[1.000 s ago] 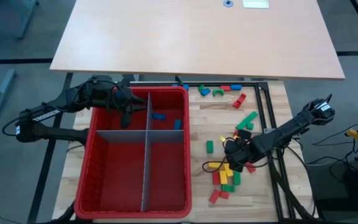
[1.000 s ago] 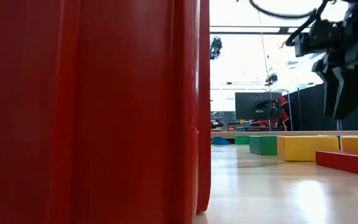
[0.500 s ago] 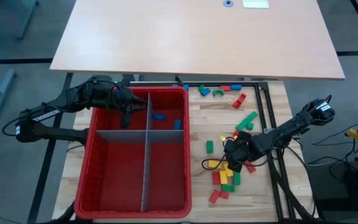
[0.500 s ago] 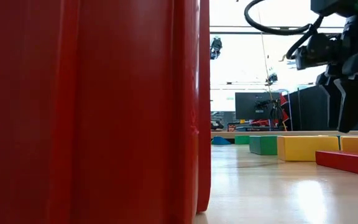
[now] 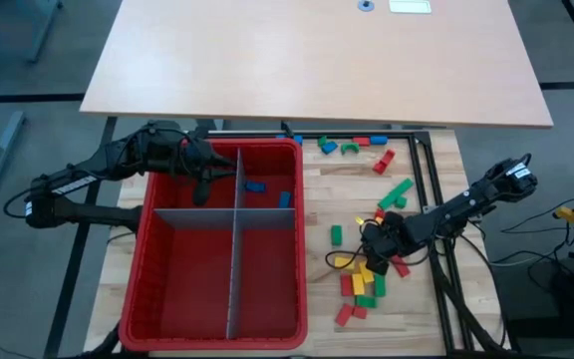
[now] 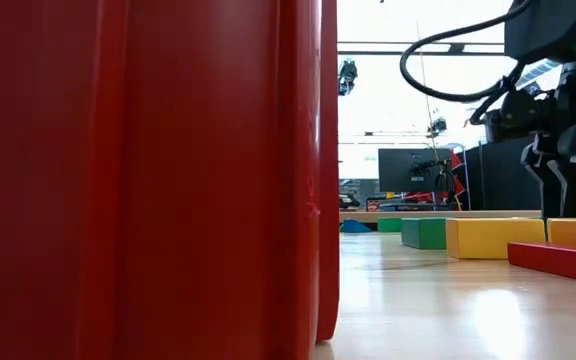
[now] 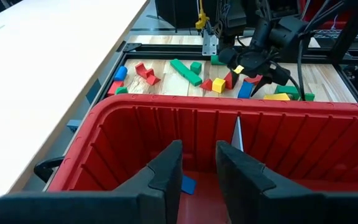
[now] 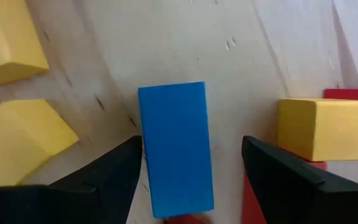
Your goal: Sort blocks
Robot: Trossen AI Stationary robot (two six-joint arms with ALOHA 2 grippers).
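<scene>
- Wooden tabletop (image 5: 317,289) carries a big red bin (image 5: 167,299) on its left half, with bare wood and scattered blocks to its right.
- Directly between the right gripper's (image 8: 191,163) spread fingers lies a blue block (image 8: 176,146), flat on the wood; whether the fingers (image 8: 114,171) touch it I cannot tell.
- Yellow blocks (image 8: 14,37) sit just beside that blue one on both sides, with a strip of bare wood between each.
- Seen from above, the right gripper (image 5: 377,239) hangs low over the cluster of blocks (image 5: 362,284) near the tabletop's right edge.
- More blocks (image 5: 352,146) lie along the far edge, right of the bin, and a green one (image 5: 336,234) lies alone between bin and cluster.
- Grey dividers (image 5: 235,239) split the bin into four; two blue blocks (image 5: 255,185) lie in its far right compartment.
- Over the bin's far left compartment, the left gripper (image 7: 197,168) hovers empty, fingers slightly parted.
</scene>
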